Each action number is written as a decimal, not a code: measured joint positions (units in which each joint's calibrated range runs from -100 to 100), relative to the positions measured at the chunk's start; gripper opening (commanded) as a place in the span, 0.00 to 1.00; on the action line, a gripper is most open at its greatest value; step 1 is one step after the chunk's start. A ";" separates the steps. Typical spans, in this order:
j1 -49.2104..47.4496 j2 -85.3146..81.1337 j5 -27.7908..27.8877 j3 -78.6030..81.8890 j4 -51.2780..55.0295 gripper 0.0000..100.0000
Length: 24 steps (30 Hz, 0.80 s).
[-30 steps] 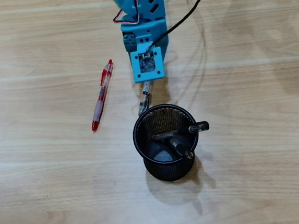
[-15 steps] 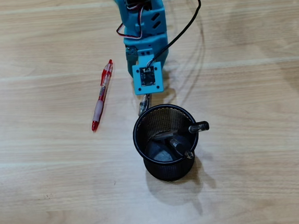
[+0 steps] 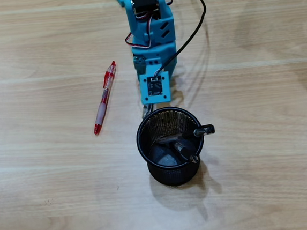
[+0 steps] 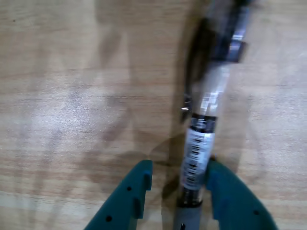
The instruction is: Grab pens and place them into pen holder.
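In the wrist view a grey and clear pen (image 4: 199,143) with a barcode label lies on the wooden table. It runs up between the teal jaws of my gripper (image 4: 180,165), touching the right finger (image 4: 225,191), with a gap to the left finger (image 4: 129,196); the gripper is open. From overhead, only that pen's end (image 3: 144,111) shows below the arm (image 3: 152,50), right behind the black mesh pen holder (image 3: 138,140). Two pens stand inside the holder, one with a black cap (image 3: 204,130), one dark (image 3: 188,154). A red pen (image 3: 104,100) lies to the left.
A black cable (image 3: 189,28) runs from the arm toward the top right. The pen holder stands directly in front of the gripper. Bare wooden table surrounds everything.
The arm has moved toward the pen holder, covering most of the grey pen. That pen's end, the holder and the red pen have stayed put.
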 measured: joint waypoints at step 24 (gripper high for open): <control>-0.67 -10.28 0.00 0.09 0.09 0.02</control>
